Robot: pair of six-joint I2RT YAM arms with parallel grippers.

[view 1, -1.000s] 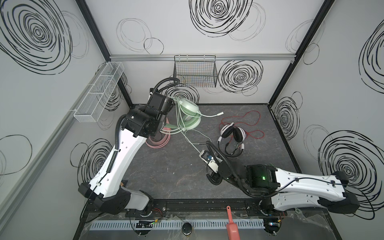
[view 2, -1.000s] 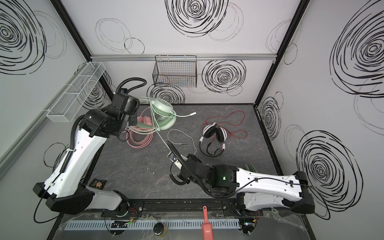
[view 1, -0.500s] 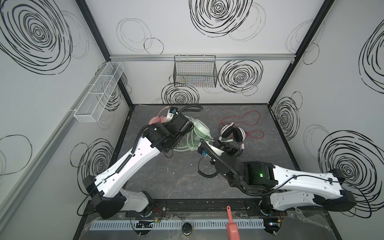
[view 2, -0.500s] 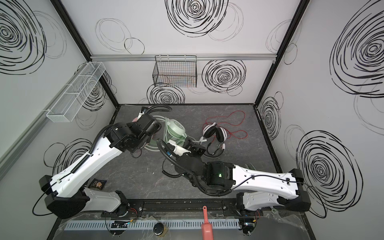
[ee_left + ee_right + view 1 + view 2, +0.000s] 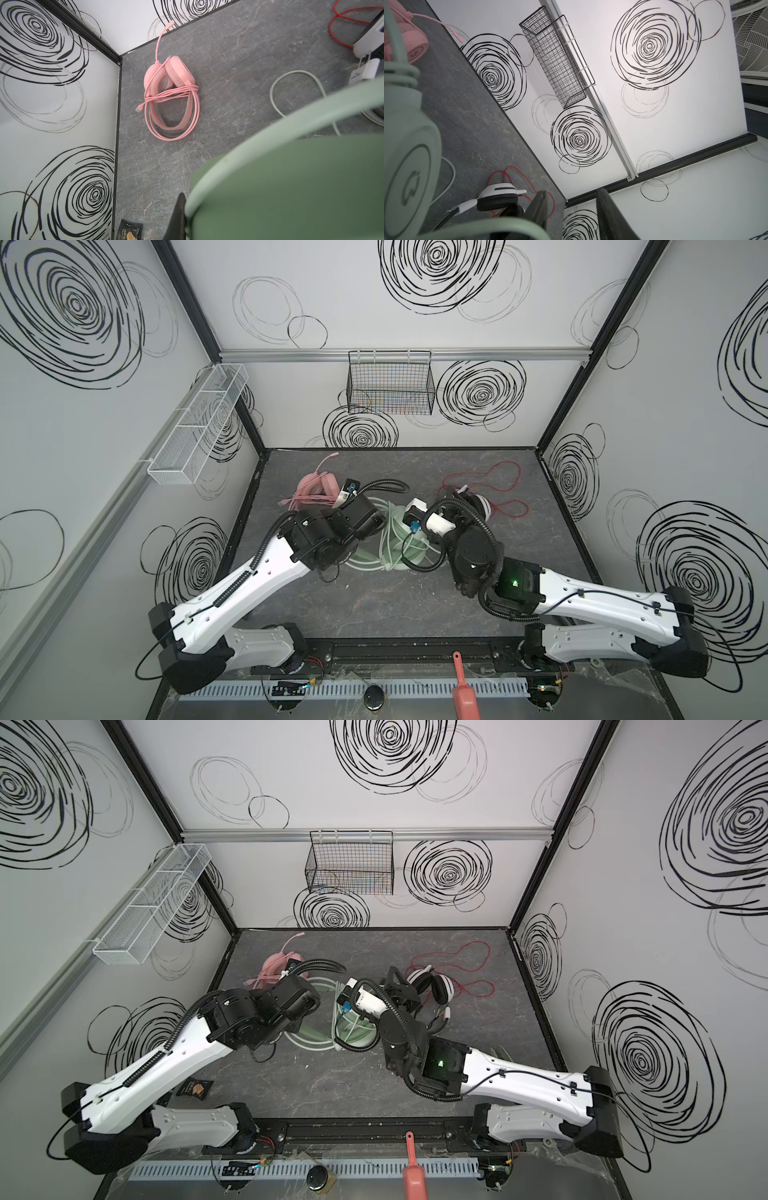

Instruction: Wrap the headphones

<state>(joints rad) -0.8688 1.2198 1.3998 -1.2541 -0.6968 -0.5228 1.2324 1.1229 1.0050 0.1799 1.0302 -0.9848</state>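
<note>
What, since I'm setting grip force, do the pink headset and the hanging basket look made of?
Pink headset: matte moulded plastic with smooth padded cushions, maybe leatherette; its cable looks rubbery. Hanging basket: thin black wire mesh, likely coated metal, judging by its fine grid.

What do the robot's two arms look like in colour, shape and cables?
The left arm and the right arm have smooth white shells, black joints and black ribbed hoses near the wrists. A green light glows on the right arm. The right end effector has dark tapered fingers.
</note>
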